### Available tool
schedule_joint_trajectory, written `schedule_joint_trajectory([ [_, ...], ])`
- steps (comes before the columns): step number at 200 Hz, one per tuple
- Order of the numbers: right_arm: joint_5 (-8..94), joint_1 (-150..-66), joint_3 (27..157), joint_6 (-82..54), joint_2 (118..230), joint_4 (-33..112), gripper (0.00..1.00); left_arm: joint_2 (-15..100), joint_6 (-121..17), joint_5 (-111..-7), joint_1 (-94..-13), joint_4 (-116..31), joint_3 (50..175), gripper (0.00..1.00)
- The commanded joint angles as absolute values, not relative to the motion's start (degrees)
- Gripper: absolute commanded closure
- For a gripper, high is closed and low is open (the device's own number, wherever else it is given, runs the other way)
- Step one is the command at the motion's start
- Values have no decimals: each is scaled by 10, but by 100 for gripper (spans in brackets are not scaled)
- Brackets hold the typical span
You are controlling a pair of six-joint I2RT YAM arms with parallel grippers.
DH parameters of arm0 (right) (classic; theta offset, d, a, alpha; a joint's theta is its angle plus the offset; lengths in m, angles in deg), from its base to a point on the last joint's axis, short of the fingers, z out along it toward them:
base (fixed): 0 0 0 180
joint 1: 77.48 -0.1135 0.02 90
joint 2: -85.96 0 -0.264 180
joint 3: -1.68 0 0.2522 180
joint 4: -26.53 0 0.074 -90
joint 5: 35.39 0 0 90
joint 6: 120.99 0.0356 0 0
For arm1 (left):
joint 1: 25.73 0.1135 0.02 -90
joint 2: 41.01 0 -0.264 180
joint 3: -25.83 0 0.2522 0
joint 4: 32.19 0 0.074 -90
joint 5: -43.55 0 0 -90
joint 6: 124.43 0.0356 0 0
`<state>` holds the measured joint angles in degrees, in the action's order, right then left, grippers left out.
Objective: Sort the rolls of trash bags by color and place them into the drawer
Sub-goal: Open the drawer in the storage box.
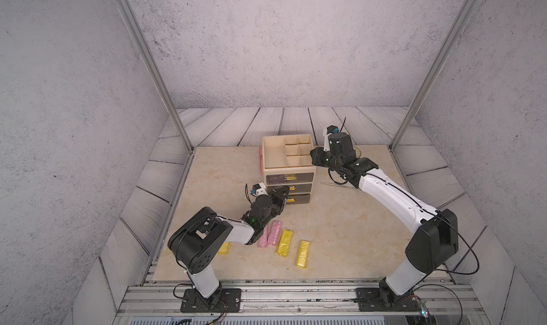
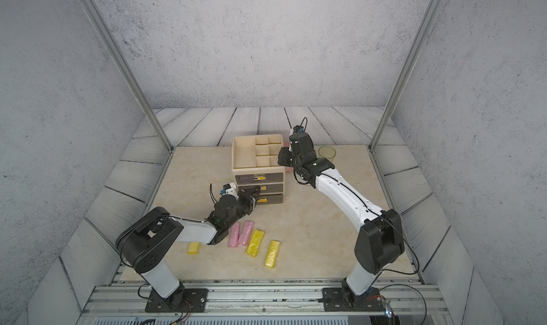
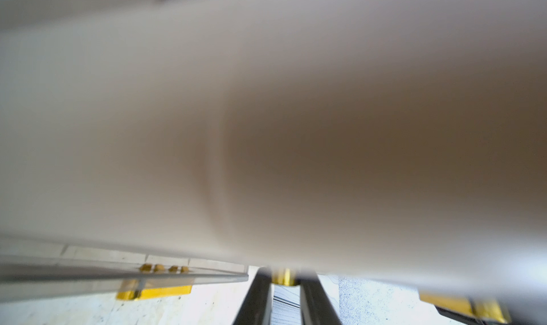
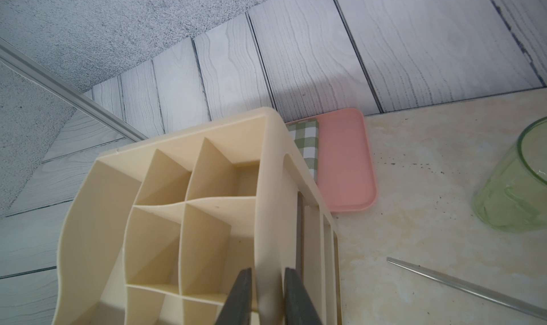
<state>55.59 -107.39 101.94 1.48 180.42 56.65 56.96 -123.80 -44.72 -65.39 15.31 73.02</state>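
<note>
**Brace the organiser, then draw the middle drawer straight out**

The cream organiser [image 1: 288, 170] stands mid-surface with its three drawer fronts facing the robot; all three look shut. The right end effector [image 4: 268, 279] straddles the organiser's wall on the robot's right from above and is closed on it, one finger inside the compartments and one outside. The left end effector [image 1: 282, 193] is at the organiser's front; its fingers flank the gold handle [image 3: 283, 276] of the middle drawer [image 1: 302, 188] and seem nipped on it, though the blurred wrist view leaves the firmness of that pinch unsure.

The step in hand, as I judge it, is opening that drawer. To do it well, pull level and straight away from the organiser's front, with no lift or twist; keep the right grip firm so the light box neither slides nor tips forward; stop before the drawer leaves its housing, since a shallow pinch on so small a handle could slip.

Five rolls of trash bags lie flat in front of the organiser, none held; two pink rolls [image 1: 274, 233] touch side by side; two yellow rolls [image 1: 284, 243] lie just beside them; a third yellow roll [image 1: 223, 248] is partly hidden under the left arm. Their long axes point roughly toward the organiser's front, the yellow ones leaning slightly off that line.
</note>
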Motion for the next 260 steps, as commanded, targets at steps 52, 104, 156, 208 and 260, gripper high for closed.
schedule_joint_trajectory([
  [52,542,-1074,1010,35,1826,589,81,576,-1256,-457,-659,193,723,87],
  [104,549,-1073,1021,49,1833,593,84,551,-1279,-464,-665,194,688,88],
  [156,551,-1074,1032,60,1845,597,86,521,-1300,-471,-682,197,654,88],
  [208,560,-1074,1052,63,1860,603,87,454,-1307,-478,-695,161,615,88],
  [260,567,-1074,1081,62,1882,614,87,362,-1296,-483,-704,57,599,86],
])
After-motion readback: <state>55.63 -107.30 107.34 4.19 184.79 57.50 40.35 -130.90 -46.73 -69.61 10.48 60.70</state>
